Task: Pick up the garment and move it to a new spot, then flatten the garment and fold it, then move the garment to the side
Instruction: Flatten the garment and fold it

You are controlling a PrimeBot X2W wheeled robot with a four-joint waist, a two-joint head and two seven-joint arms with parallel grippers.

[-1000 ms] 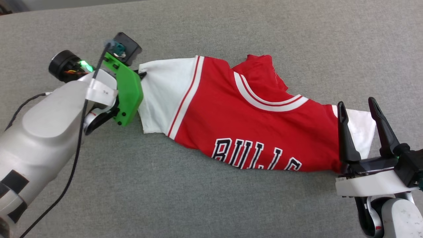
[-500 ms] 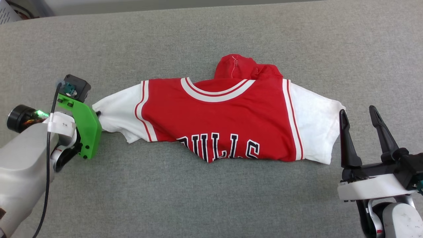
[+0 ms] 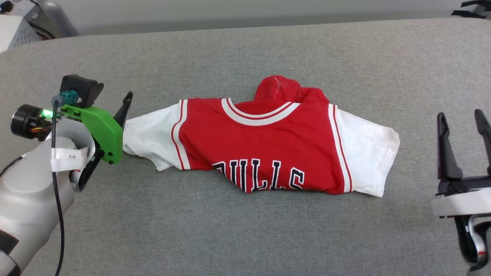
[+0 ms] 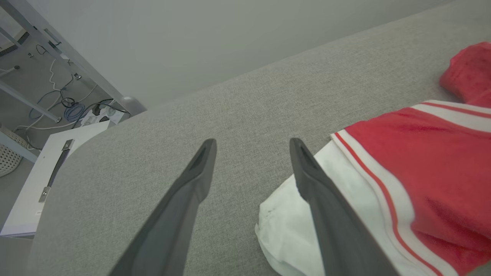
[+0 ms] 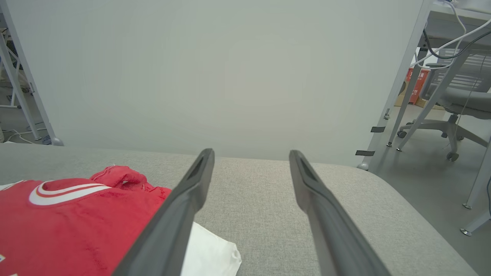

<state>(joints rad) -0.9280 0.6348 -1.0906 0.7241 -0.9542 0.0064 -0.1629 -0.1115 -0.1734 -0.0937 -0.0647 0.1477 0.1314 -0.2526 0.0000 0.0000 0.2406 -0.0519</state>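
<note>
The garment (image 3: 264, 145) is a red jersey T-shirt with white sleeves. It lies front up across the middle of the grey table (image 3: 245, 230). Its lower part is tucked under, so the black "BULLS" print meets the near edge. A red lump (image 3: 284, 88) bunches behind the collar. My left gripper (image 4: 252, 142) stands open with nothing between its fingers. Its right finger (image 4: 326, 199) is beside the white left sleeve (image 4: 291, 230), and one fingertip (image 3: 128, 97) shows past the green mount. My right gripper (image 3: 460, 114) is open, clear of the right sleeve (image 3: 368, 153).
The table's far edge (image 3: 245, 23) meets a pale partition. A grey box (image 3: 15, 30) stands off the far left corner. A white cabinet and cables (image 4: 46, 180) lie beyond the left end, and an office chair (image 5: 452, 99) beyond the right end.
My left gripper has opened and let go of the left sleeve. The garment now lies straighter across the table. My right gripper stands farther from the right sleeve. The head camera has shifted.
</note>
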